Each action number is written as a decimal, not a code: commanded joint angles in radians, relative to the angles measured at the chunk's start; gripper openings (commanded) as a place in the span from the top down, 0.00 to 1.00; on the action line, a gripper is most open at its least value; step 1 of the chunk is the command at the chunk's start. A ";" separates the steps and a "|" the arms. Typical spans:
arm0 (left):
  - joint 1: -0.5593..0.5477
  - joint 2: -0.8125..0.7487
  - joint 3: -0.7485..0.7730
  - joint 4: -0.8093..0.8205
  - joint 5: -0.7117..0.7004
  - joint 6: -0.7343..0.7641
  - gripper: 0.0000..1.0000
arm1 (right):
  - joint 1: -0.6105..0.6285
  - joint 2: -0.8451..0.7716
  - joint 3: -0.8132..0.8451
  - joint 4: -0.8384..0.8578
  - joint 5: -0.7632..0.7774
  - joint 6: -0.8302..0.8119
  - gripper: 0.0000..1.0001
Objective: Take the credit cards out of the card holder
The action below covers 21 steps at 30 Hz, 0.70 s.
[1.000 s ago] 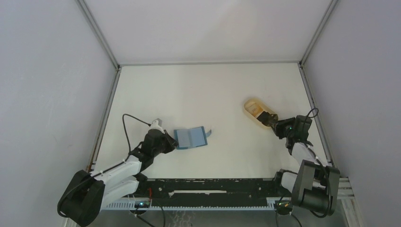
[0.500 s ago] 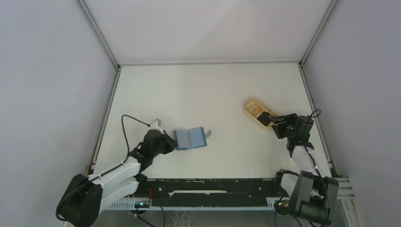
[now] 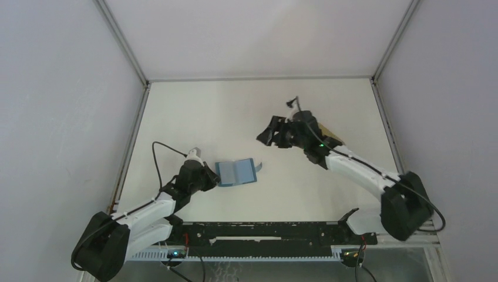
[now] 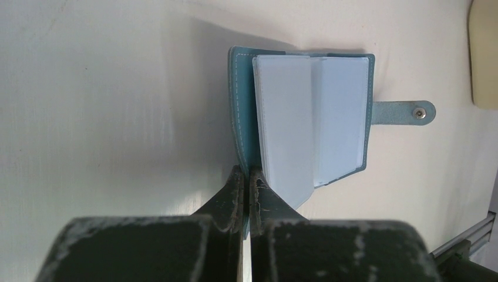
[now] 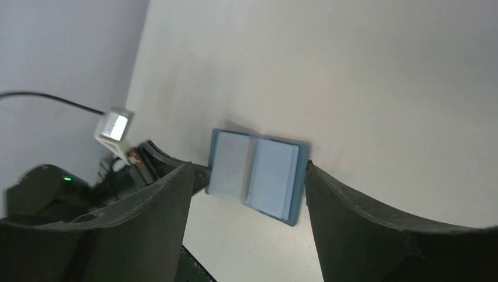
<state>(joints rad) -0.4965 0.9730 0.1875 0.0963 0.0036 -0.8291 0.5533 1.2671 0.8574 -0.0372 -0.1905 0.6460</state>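
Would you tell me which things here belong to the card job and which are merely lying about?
Job: card holder, tan tray with a black card in it, left tool shut on the card holder, open right tool.
Lying about: table, black rail.

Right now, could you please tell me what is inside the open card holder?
The card holder lies open, showing a stack of pale sleeves inside its teal cover. Nothing sticks out of them. Whether they hold anything cannot be seen, because their own pale faces cover it.
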 commanded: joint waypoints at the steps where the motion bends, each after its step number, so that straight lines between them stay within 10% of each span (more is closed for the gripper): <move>1: 0.003 -0.001 0.035 -0.075 -0.021 0.040 1.00 | 0.096 0.199 0.042 -0.063 0.035 -0.111 0.23; 21: 0.003 -0.102 0.026 -0.174 -0.054 0.030 1.00 | 0.262 0.401 0.066 -0.052 0.135 -0.102 0.30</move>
<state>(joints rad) -0.4969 0.8730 0.1905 -0.0029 -0.0200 -0.8299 0.8162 1.6501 0.8951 -0.1314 -0.0975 0.5541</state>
